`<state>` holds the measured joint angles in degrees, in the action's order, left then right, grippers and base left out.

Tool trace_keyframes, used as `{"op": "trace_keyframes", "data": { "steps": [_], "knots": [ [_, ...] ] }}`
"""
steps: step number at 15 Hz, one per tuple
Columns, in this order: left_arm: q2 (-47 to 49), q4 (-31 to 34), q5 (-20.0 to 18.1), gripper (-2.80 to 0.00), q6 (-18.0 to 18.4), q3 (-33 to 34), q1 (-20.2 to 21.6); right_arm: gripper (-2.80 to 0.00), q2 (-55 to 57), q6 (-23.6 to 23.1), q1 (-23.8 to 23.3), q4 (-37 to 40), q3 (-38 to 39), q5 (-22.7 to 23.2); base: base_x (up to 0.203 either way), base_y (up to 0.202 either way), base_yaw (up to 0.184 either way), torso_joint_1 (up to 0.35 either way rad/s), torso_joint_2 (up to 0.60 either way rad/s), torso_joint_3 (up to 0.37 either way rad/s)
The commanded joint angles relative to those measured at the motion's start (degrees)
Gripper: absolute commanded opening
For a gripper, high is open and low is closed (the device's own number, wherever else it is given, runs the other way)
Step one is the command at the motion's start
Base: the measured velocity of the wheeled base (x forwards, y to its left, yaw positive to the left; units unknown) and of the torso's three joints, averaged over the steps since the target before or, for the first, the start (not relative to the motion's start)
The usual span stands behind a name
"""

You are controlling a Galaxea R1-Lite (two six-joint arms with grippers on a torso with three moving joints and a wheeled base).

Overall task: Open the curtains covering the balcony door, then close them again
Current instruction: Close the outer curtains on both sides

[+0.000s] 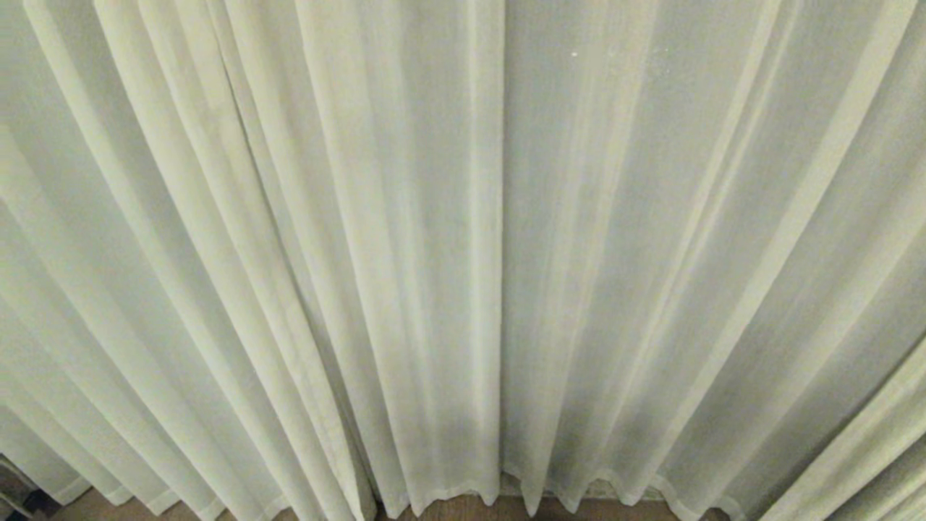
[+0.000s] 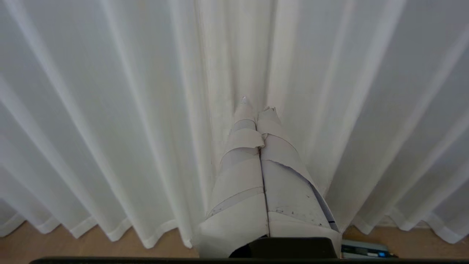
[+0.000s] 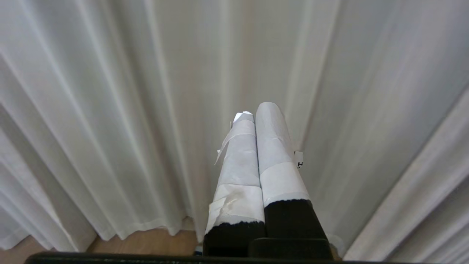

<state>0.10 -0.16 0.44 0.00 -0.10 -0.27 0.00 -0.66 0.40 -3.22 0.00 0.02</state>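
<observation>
- The fingers (image 2: 243,121) of the left gripper (image 2: 256,106) are pressed flat together along their whole length, wrapped in white tape, with nothing between them.
- The fingers (image 3: 269,124) of the right gripper (image 3: 255,110) are likewise closed against each other, white tape over the tips and bare black farther back, and they grip nothing.
- Straight ahead of both sets of fingertips hang the curtains (image 1: 434,253), cream-white and pleated from top to bottom, filling each wrist view from side to side.
- In the left wrist view the fingertips point at a deep fold of the curtains (image 2: 234,55); whether they touch the cloth cannot be told.
- In the right wrist view the tips point at a shallow fold of the curtains (image 3: 238,55); contact cannot be told there either.
- Below the fingers the wavy hem hangs just above a strip of wooden floor (image 2: 84,245), also seen under the right fingers (image 3: 146,242).
- Beside the base of the left fingers, low by the floor, sits a small pale device with a blue light (image 2: 364,251).
- In the head view neither gripper shows; the two panels meet at a slanting edge left of the middle, drawn fully across, and the door behind is hidden.
- A thin band of floor (image 1: 470,506) shows under the hem.
</observation>
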Motion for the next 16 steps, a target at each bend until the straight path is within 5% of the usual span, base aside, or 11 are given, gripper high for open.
{"op": "trace_keyframes", "data": {
  "steps": [1, 16],
  "knots": [
    [-0.1, 0.0, 0.0, -2.8, 0.0, 0.0, 0.0, -2.8, 0.0, 0.0, 0.0, 0.0, 0.0, 0.0, 0.0, 0.187, 0.001, 0.002, 0.01, 0.006],
    [-0.1, 0.0, 0.0, -2.8, -0.2, 0.0, 0.0, -2.8, 0.0, 0.0, 0.0, 0.0, 0.0, 0.0, 0.0, 0.187, -0.001, 0.002, 0.0, 0.001]
  ]
}}
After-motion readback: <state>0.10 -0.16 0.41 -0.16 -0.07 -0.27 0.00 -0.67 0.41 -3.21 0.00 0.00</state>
